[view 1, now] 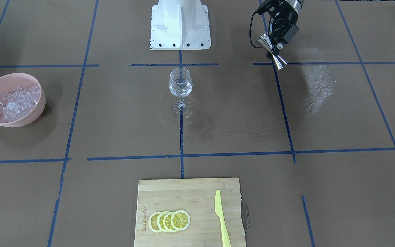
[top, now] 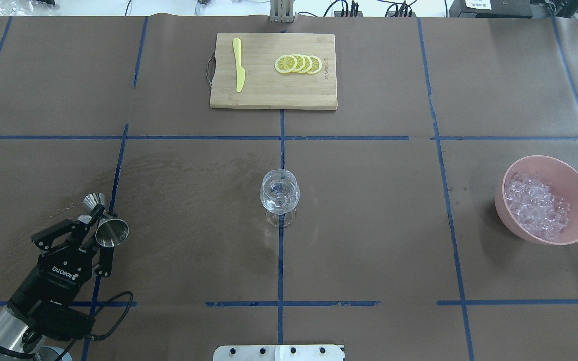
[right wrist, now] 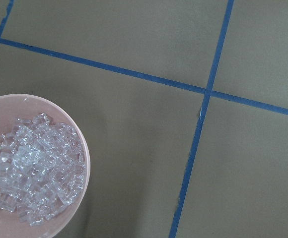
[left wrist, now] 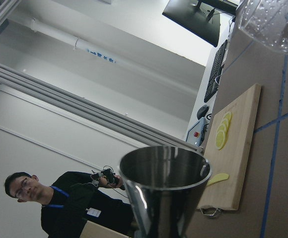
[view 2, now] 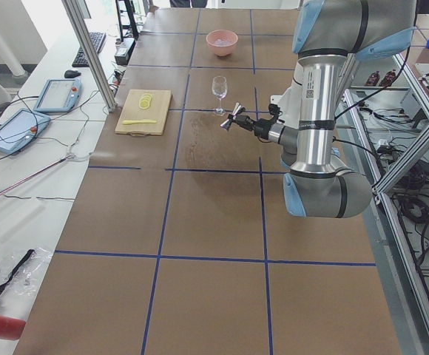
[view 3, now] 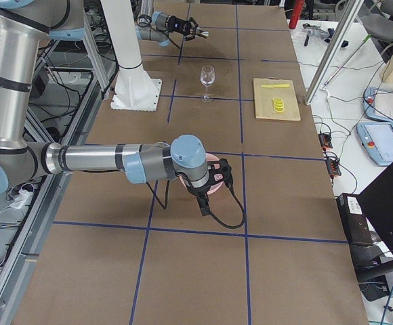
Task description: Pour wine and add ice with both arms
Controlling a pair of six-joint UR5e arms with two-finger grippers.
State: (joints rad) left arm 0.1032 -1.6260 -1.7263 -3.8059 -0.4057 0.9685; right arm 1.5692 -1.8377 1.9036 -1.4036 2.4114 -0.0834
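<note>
The right arm (view 3: 95,159) reaches out well right of the glass (top: 279,193). Its gripper (view 3: 213,177) is wide open. The left arm (top: 3,331) is left of the glass, nearer the robot, and its gripper (top: 96,225) is clamped on the waist of a tilted jigger (top: 112,232). Beyond the glass lies the board (top: 269,95). Well to its right stands the bowl (top: 577,188), holding the ice (top: 537,205).

Small clear ice cubes (view 1: 17,101) are heaped in a pink bowl (view 1: 34,115). A shiny metal measuring cup (top: 112,232) is held tilted by the left pincer (top: 97,220).
</note>
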